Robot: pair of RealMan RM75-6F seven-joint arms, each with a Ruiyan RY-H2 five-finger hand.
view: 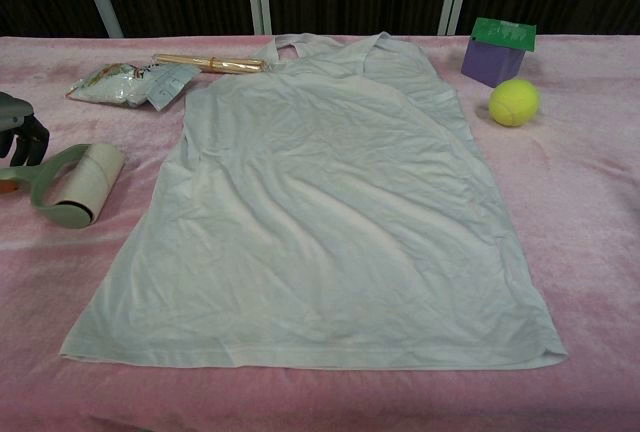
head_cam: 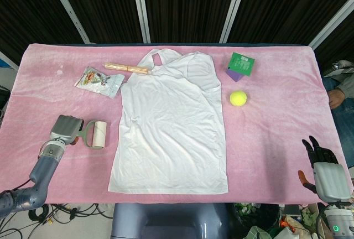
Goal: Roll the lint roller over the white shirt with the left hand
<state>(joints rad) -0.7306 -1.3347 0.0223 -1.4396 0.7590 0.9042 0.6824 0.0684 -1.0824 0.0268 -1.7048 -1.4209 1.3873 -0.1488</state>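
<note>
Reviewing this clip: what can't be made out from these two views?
- Left hand: its grip on the lint roller handle is covered by the hand's back in head view and cut by the left edge in chest view.
- Right hand: absent from chest view.
- Snack packet: print too small to read.
- Green-topped box: contents unseen.

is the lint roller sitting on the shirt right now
No. In the head view the lint roller lies on the pink cloth beside the shirt, clear of its edge, with the left hand at its handle.
</note>
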